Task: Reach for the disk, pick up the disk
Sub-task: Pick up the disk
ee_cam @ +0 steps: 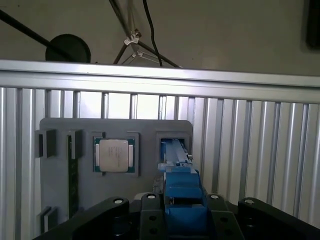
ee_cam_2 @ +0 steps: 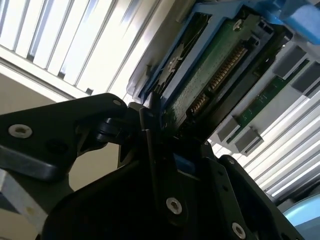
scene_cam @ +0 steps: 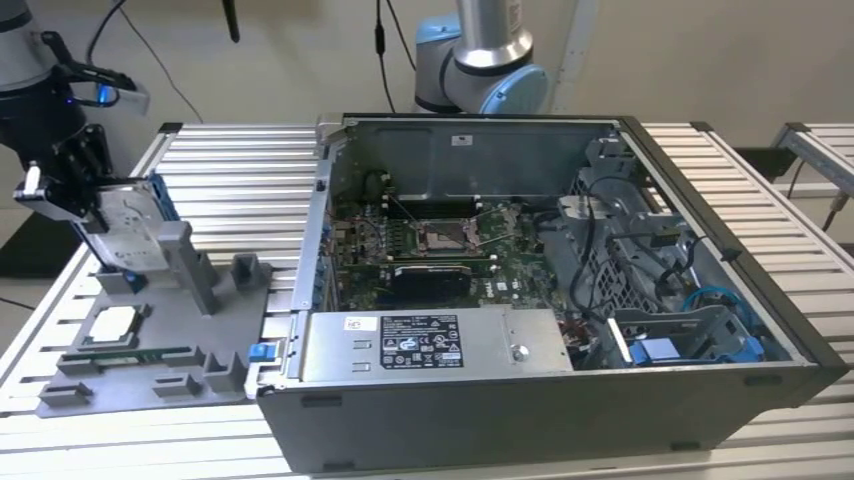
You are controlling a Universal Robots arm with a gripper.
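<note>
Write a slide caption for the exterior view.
The arm's gripper at the upright disk in a gray fixture, beside an open computer case.

Slatted metal table [scene_cam: 227, 160]: grey holder tray [scene_cam: 140, 380] beside open computer case [scene_cam: 534, 425].

Your disk [scene_cam: 124, 222] is silver with a blue frame (in the second wrist view it shows a green circuit board with gold-coloured contacts). The gripper [scene_cam: 83, 205] is black with pale grey metal parts. The fixture [scene_cam: 167, 375] is plain grey, and the chip [ee_cam: 114, 155] is silver edged in green. Bright metal slats stripe the table [scene_cam: 240, 165]. The computer case [scene_cam: 534, 420] is dark grey; its power supply [scene_cam: 534, 345] is silver with a black-and-white label.
</note>
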